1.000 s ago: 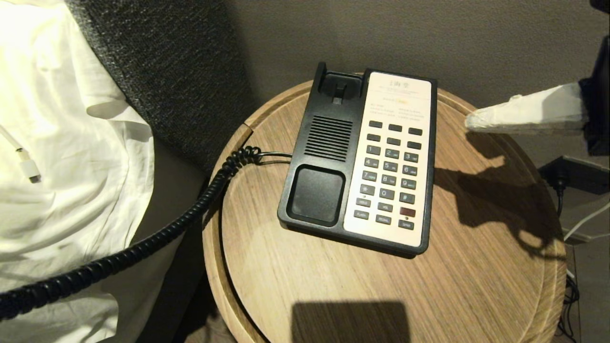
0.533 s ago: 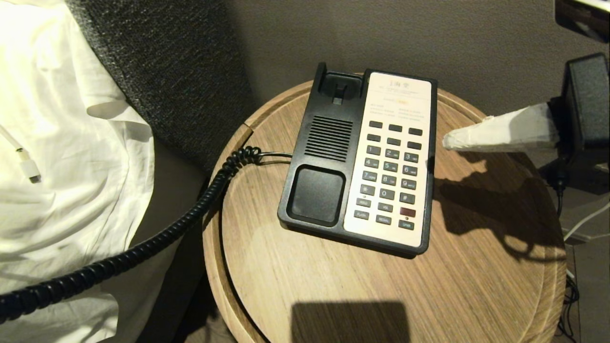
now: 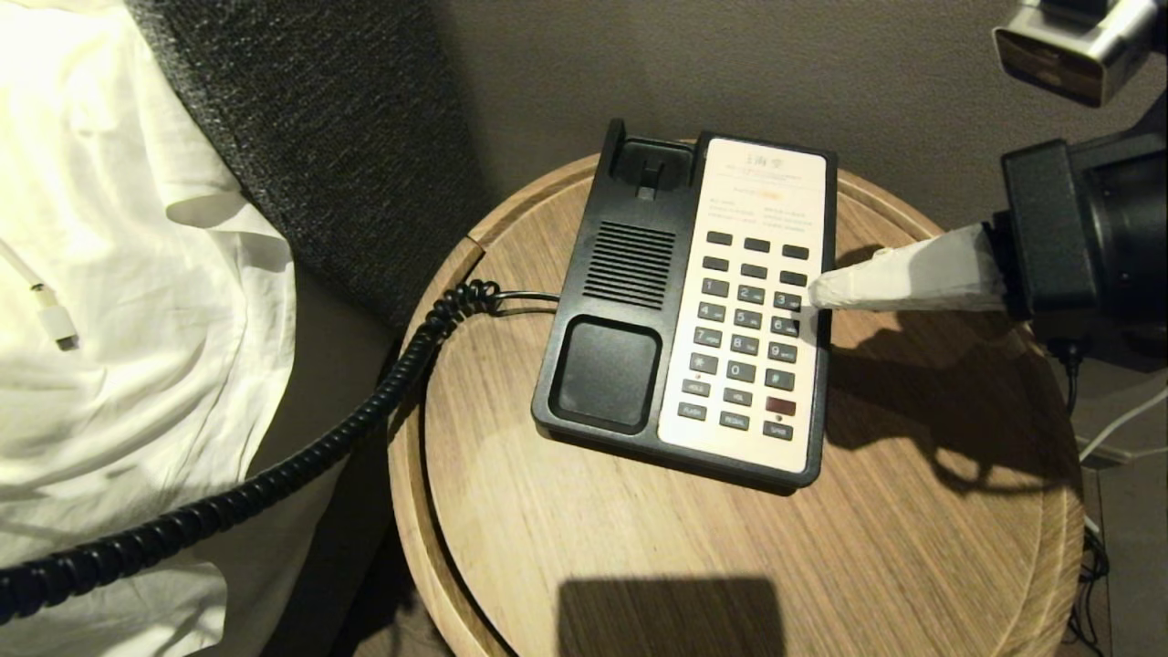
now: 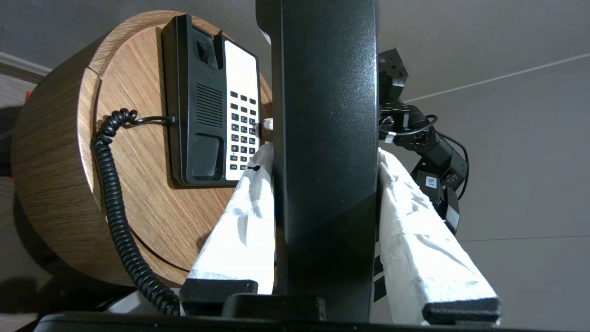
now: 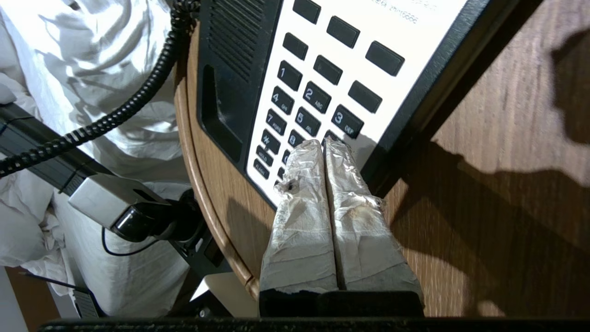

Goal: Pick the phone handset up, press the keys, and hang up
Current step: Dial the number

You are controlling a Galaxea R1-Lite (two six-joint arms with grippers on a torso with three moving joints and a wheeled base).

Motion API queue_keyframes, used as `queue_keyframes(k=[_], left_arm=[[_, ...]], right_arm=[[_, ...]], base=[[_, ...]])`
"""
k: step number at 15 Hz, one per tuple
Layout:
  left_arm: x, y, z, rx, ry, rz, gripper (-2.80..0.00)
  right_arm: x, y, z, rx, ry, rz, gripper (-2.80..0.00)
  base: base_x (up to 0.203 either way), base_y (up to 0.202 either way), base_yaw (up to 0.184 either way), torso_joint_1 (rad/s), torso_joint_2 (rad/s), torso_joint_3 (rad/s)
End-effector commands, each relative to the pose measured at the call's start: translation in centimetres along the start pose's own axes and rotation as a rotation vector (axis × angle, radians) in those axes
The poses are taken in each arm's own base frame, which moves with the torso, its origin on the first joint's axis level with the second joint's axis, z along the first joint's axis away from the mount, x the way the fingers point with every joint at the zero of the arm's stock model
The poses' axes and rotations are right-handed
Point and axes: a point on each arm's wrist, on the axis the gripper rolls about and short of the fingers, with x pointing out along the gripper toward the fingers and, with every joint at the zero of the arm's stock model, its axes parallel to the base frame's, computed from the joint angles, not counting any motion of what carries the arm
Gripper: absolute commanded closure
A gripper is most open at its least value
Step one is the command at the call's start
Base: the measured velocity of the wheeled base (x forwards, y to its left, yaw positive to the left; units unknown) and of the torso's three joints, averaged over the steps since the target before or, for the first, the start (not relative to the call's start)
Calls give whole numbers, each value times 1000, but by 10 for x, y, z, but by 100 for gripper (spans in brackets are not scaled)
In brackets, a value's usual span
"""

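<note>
The black phone base [image 3: 630,274] lies on a round wooden table [image 3: 684,547], its cradle bare. Dark grey keys [image 3: 744,319] sit in its cream faceplate. My right gripper [image 3: 815,292] comes in from the right, its white-wrapped fingers shut with nothing between them. Its tip [image 5: 325,142] is at the keypad's right column, just below the 3 key [image 5: 346,121]; I cannot tell whether it touches. The phone handset [image 4: 325,138] is held off the table with my left gripper [image 4: 322,154] shut on it, outside the head view. Its coiled cord [image 3: 301,456] runs off to the left.
White bed linen [image 3: 137,274] and a dark upholstered headboard [image 3: 319,119] lie left of the table. A white cable plug [image 3: 55,324] rests on the linen. A black wall socket with cables [image 3: 1095,333] is at the right. A wall stands behind the table.
My right gripper has moved left from just right of the phone to the right column of keys. Phone base and cord have not moved.
</note>
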Motion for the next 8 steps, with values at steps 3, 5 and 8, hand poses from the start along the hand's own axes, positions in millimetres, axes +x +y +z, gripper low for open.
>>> queue_keyframes(k=[3,5,8], left_arm=[[-1,1,1,-4,-3,4,0],[0,2,-3,5,5,7,0],[-1,2,-3,5,5,7,0]], right_arm=[[14,0,1,-1,1,-23,0],[16,0,3,-3,-24,-34,0],[16,0,4,-3,-27,-35,0]], base=[[0,0,0,0,0,0],[0,0,0,0,0,0],[0,0,0,0,0,0]])
